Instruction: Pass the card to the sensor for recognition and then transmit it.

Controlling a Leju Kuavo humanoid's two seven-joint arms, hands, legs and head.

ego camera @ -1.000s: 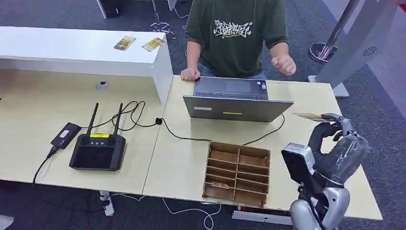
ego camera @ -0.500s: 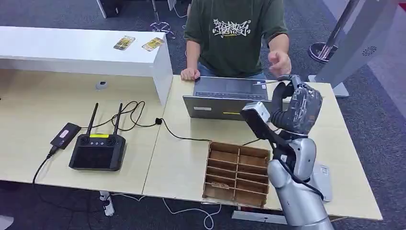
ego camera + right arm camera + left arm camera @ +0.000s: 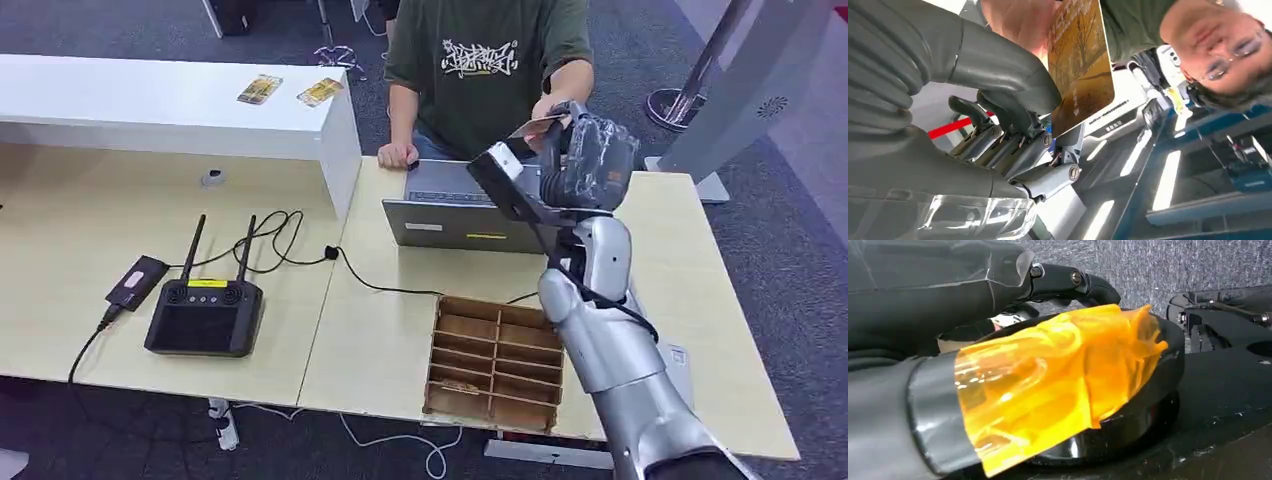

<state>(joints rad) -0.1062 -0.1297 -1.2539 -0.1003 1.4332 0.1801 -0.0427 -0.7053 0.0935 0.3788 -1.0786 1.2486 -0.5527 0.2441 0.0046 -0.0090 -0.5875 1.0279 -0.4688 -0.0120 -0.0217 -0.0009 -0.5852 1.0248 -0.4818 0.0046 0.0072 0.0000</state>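
Right hand: pinching the card, raised above the laptop.
Person's hand: reaching, touching the card.
Progress: handover seemingly happening; release remaining.
Left hand: grip unclear.

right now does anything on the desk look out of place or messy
Mostly tidy. Two cards lie loose and askew on the white shelf, and a black cable loops untidily across the desk. The right hand holds a card up to the person's hand, which fits the handover.
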